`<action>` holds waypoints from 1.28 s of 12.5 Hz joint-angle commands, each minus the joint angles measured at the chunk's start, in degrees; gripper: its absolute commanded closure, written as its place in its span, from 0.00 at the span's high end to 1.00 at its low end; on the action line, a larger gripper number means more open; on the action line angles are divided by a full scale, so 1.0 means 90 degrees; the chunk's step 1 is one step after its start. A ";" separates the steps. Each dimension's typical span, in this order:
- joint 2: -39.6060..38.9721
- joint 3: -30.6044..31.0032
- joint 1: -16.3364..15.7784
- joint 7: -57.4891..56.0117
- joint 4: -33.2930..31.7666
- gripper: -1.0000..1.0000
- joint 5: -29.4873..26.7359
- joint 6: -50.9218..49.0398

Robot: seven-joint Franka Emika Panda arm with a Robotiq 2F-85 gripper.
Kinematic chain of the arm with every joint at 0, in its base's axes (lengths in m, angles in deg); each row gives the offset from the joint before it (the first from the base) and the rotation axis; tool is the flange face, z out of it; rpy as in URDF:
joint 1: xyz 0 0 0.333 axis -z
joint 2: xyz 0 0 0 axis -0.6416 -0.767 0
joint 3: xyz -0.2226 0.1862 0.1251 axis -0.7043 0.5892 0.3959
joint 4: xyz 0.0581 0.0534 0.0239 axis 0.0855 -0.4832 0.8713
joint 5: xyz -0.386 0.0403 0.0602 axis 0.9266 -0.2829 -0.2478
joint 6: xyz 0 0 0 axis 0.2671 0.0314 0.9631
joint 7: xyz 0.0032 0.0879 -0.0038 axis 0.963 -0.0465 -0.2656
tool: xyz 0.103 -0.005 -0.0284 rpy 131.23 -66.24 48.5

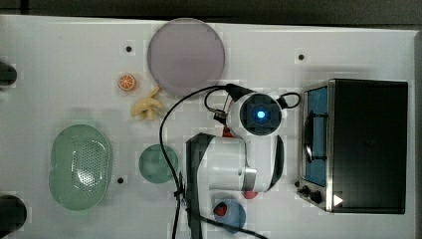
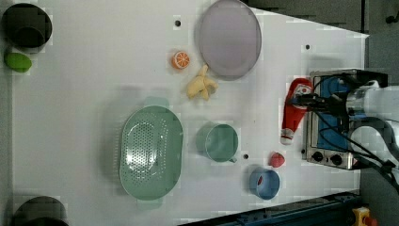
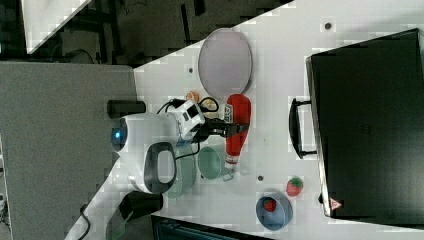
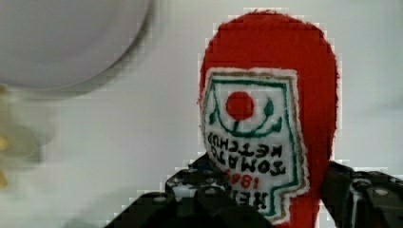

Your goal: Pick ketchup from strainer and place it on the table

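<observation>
The claw (image 3: 235,128) pinches the ketchup bottle (image 3: 237,125) over the bench (image 3: 280,75) — released here, it could roll against the green cup (image 3: 210,162) — or the toaster oven (image 3: 370,125).

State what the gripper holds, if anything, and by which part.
The gripper holds the small red ketchup squeeze bottle with a white cap, fingers clamped across its labelled body about midway along, label facing the wrist camera.
</observation>
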 commanded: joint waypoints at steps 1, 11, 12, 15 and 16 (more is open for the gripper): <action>-0.0571 0.0094 -0.0100 -0.0158 -0.0084 0.56 -0.0021 0.0455; -0.1144 -0.0015 -0.0094 -0.0145 0.0016 1.00 -0.0008 0.0592; -0.0958 0.0021 -0.0096 -0.0144 0.0131 1.00 -0.0013 0.0550; -0.0249 0.0129 -0.0101 -0.0110 0.0713 1.00 -0.0018 0.0060; -0.0007 0.0153 -0.0102 0.0035 0.0982 1.00 -0.0019 -0.0288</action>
